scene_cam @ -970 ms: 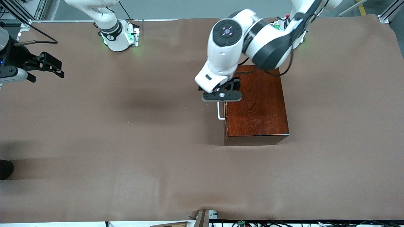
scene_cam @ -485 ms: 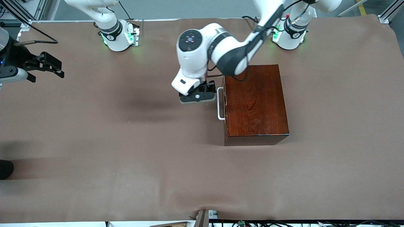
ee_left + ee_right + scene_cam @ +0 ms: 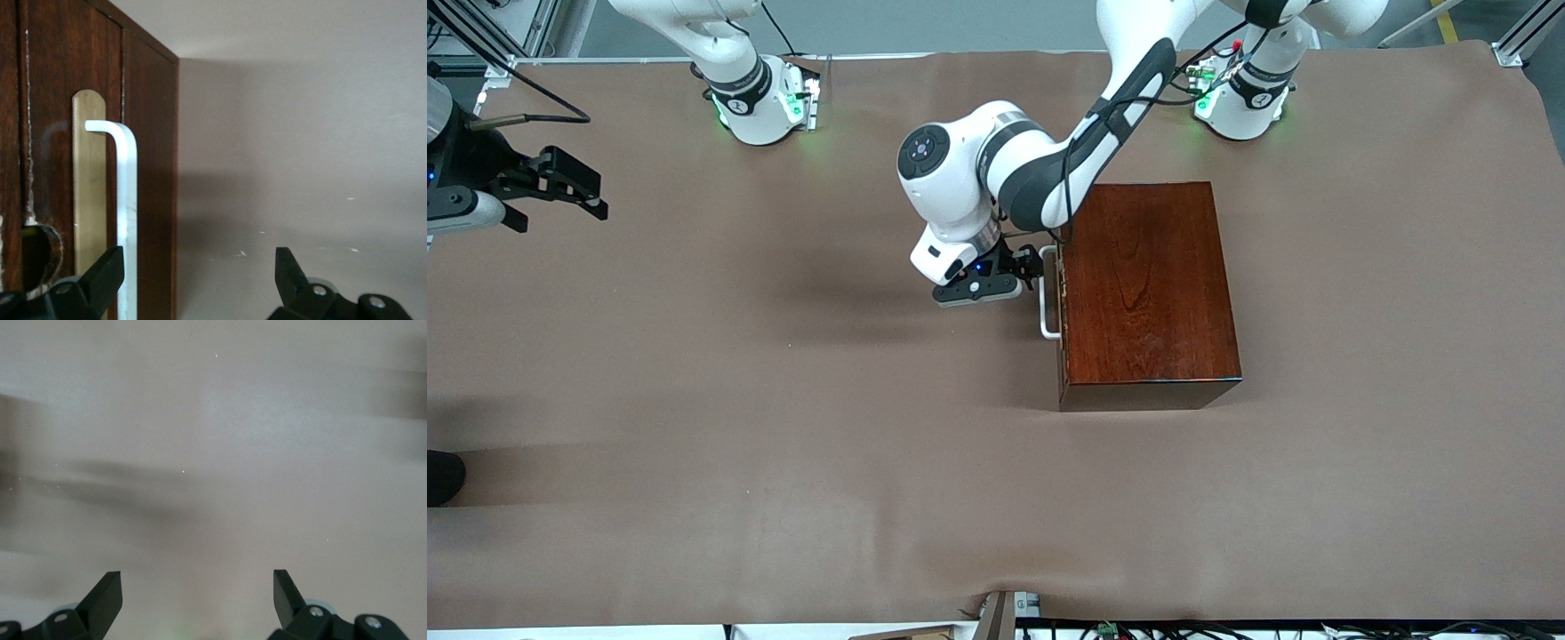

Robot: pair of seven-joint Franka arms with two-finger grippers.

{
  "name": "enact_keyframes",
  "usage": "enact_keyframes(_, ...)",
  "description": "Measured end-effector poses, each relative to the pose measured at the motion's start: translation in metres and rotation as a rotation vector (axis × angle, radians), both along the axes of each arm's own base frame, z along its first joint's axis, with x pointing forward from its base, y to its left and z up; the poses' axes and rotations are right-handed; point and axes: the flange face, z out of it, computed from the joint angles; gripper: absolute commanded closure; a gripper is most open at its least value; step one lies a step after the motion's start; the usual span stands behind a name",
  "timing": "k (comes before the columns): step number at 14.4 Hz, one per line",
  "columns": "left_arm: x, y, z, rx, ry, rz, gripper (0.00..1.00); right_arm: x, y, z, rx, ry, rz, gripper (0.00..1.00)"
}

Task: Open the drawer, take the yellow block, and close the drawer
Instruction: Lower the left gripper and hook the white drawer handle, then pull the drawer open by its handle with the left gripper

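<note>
The dark reddish-brown wooden box (image 3: 1147, 284) stands toward the left arm's end of the table. Its drawer is shut, and only the white bar handle (image 3: 1047, 302) shows in the front view. My left gripper (image 3: 1030, 265) is low in front of the drawer face, at the end of the handle farther from the front camera. In the left wrist view the left gripper (image 3: 199, 277) is open, and the handle (image 3: 127, 220) runs just inside one finger (image 3: 100, 280) without being clamped. My right gripper (image 3: 598, 197) waits, open and empty, at the right arm's end of the table (image 3: 198, 597). The yellow block is hidden.
A brown cloth covers the table (image 3: 783, 400). A dark rounded object (image 3: 443, 476) pokes in at the table's edge at the right arm's end. Cables and a bracket (image 3: 996, 613) lie along the edge nearest the front camera.
My left arm has swung off the top of the box and come down in front of the drawer face, bringing the open gripper level with the handle. The right arm has not moved.
</note>
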Motion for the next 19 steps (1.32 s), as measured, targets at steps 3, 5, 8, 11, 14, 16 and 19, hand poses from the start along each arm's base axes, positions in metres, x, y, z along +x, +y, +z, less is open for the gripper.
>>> enact_keyframes(3,-0.003,0.004,-0.01,0.051,0.013,-0.007,0.0,0.0,0.0,0.0,0.0,0.0,0.0,0.0)
enact_keyframes(5,-0.005,0.004,-0.015,0.063,0.021,-0.008,0.0,0.0,0.0,0.0,0.0,0.0,0.0,0.0)
enact_keyframes(8,-0.005,0.004,-0.018,0.072,0.026,-0.007,0.0,0.0,0.0,0.0,0.0,0.0,0.0,0.0)
enact_keyframes(11,-0.005,0.007,-0.023,0.089,0.035,-0.004,0.0,0.0,0.0,0.0,0.0,0.0,0.0,0.0)
enact_keyframes(14,-0.006,0.008,-0.037,0.105,0.047,-0.004,0.0,0.0,0.0,0.0,0.0,0.0,0.0,0.0)
enact_keyframes(16,-0.007,0.007,-0.043,0.106,0.05,-0.006,0.0,0.0,0.0,0.0,0.0,0.0,0.0,0.0)
enact_keyframes(19,-0.005,0.003,-0.04,0.08,0.03,-0.003,0.0,0.0,0.0,0.0,0.0,0.0,-0.001,0.0)
